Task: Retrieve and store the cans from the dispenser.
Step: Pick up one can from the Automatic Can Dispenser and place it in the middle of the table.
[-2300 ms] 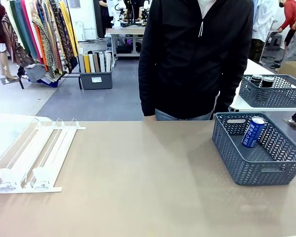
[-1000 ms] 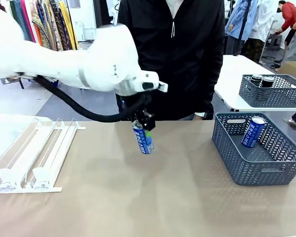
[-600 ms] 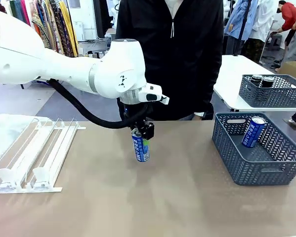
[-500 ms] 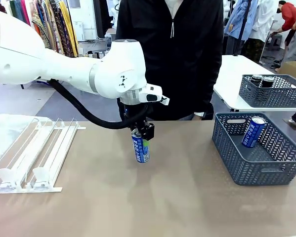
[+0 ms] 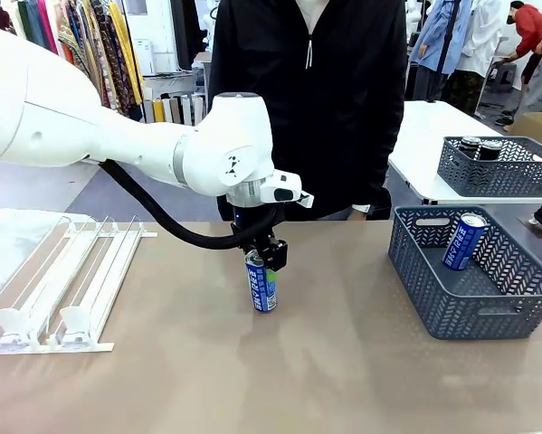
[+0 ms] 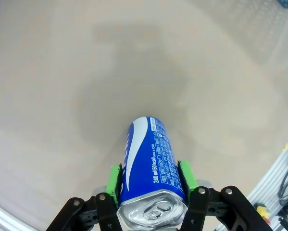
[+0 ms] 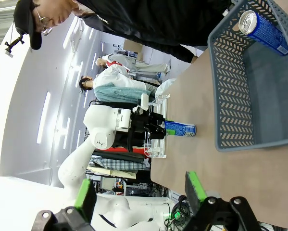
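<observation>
Left gripper [image 5: 265, 256] at frame centre clamps a blue can [image 5: 261, 282] by its top, green pads [image 6: 114, 180] on both sides, can upright near the table [image 5: 252, 380]. Right gripper [image 7: 141, 190] at bottom of its wrist view, fingers spread wide, nothing between. Dispenser [image 5: 58, 280] at left edge. 1 more blue can [image 5: 463, 240] leans inside the grey basket [image 5: 474, 298] at right.
</observation>
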Available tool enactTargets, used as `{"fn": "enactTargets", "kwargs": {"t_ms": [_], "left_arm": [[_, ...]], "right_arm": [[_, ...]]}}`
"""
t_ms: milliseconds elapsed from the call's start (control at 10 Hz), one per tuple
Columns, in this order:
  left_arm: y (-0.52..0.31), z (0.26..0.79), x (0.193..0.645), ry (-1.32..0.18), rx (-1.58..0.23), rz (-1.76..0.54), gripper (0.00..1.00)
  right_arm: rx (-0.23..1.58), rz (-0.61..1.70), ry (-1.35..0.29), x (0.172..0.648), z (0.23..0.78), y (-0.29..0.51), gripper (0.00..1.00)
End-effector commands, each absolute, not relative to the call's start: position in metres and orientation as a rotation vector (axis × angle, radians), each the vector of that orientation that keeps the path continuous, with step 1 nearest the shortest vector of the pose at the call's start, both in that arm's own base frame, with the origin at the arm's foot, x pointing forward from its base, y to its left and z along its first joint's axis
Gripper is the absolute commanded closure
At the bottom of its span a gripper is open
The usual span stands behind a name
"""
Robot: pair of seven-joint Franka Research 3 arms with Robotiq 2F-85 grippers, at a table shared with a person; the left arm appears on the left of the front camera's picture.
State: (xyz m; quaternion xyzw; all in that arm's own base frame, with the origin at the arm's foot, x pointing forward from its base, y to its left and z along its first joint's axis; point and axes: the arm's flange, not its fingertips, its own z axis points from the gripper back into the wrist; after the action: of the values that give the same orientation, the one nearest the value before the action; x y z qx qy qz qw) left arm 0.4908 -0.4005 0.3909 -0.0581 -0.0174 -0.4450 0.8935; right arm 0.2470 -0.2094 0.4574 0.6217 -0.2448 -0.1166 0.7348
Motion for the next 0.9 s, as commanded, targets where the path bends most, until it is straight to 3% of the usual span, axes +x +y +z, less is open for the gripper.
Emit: {"fn": "enactTargets", "kwargs": {"t_ms": [0, 100, 400, 800], "left_arm": [[-0.403, 0.397, 0.486, -0.055, -0.115, -0.936, 0.44], [-0.403, 0.398, 0.486, -0.065, -0.111, -0.941, 0.0], [-0.395, 0.426, 0.481, -0.134, -0.109, -0.938, 0.0], [-0.284, 0.548, 0.452, -0.282, -0.208, -0.862, 0.0]], "right_arm": [[1.372, -0.237, -0.555, 0.247, 0.459, -0.21, 0.0], [1.372, -0.237, -0.555, 0.247, 0.459, -0.21, 0.0], [1.372, -0.237, -0.555, 0.247, 0.459, -0.21, 0.0], [1.372, -0.237, -0.555, 0.247, 0.459, -0.21, 0.0]]}}
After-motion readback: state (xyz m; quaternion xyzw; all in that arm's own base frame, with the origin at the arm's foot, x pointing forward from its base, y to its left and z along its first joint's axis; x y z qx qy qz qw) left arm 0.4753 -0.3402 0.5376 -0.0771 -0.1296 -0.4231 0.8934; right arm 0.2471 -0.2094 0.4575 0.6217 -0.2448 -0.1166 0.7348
